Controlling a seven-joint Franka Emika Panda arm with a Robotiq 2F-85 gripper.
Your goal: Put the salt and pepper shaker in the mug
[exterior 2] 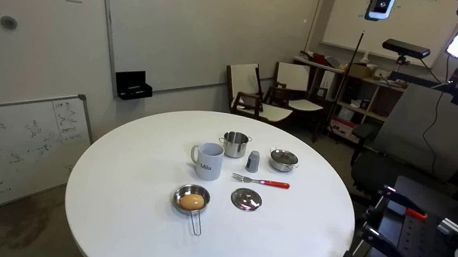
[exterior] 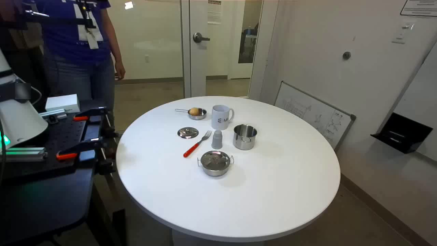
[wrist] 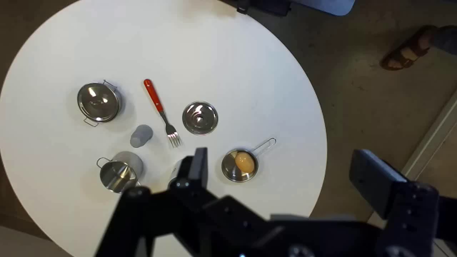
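The shaker (exterior: 217, 140) is a small grey cylinder with a narrower top, upright on the white table (exterior: 273, 191). It also shows in an exterior view (exterior 2: 253, 161) and in the wrist view (wrist: 141, 135). The white mug (exterior: 220, 118) stands upright with its side handle near the shaker; it also shows in an exterior view (exterior 2: 209, 161). In the wrist view only a sliver of the mug (wrist: 174, 174) shows behind a finger. My gripper (wrist: 285, 174) is wide open and empty, high above the table. The gripper is out of one exterior view and at the top edge of the other.
A steel pot (exterior: 244, 137) stands beside the shaker and mug. A lidded pot (exterior: 215, 163), a red-handled fork (exterior: 197, 144), a loose lid (exterior: 187, 132) and a small pan (exterior 2: 189, 212) holding an egg (exterior 2: 192, 202) lie around. A person (exterior: 78, 44) stands behind the robot's bench.
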